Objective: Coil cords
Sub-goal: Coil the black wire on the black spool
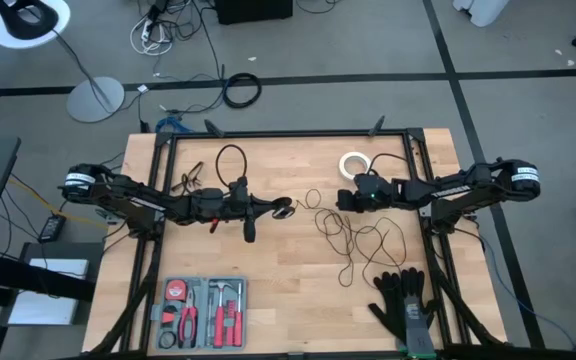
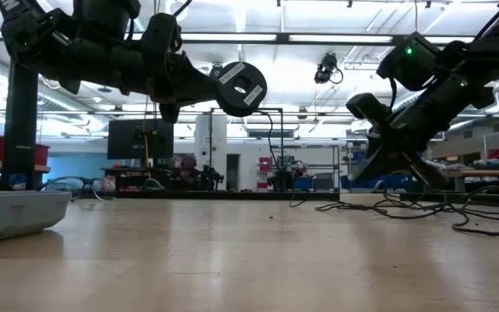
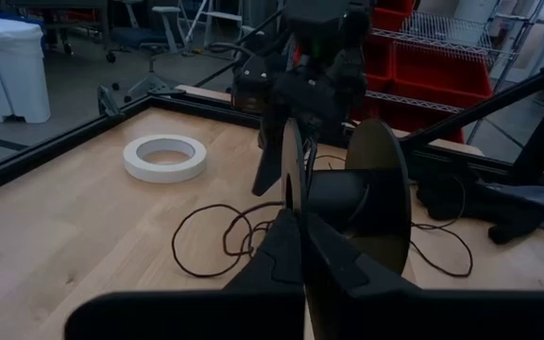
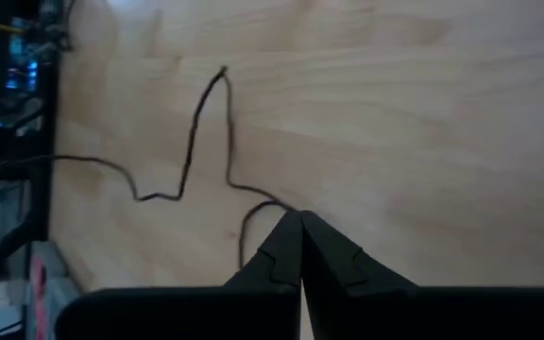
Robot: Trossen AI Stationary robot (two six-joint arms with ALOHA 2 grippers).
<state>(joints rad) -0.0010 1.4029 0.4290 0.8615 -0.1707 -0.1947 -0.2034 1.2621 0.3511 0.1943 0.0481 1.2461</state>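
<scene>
- High view: the left end effector (image 1: pixel 280 207) reaches toward the middle of the table (image 1: pixel 288 300), and the right end effector (image 1: pixel 342 200) faces it from the other side, the two near each other.
- The thin black cord (image 1: pixel 353 240) lies in loose loops on the wood, mostly below and between the two end effectors, with a small loop reaching up toward the gap between them.
- Left end effector (image 3: pixel 300 227): its fingers are clenched together, and a black spool sits right at the fingertips. It appears to be gripped there, raised above the table in the low view (image 2: pixel 241 88).
- Right end effector (image 4: pixel 300 222): fingers pressed fully together; the cord (image 4: pixel 196 142) passes just at the tips on the wood, but whether it is pinched between them cannot be told.
- In the low view the right end effector (image 2: pixel 379 165) hangs tilted down toward the table, above the cord (image 2: pixel 440 208) lying there.
- A white tape ring (image 1: pixel 353 163) lies beside the right arm near the far edge.
- A tray of red-handled tools (image 1: pixel 203 312) sits at the near left, and black gloves (image 1: pixel 403 305) lie at the near right.
</scene>
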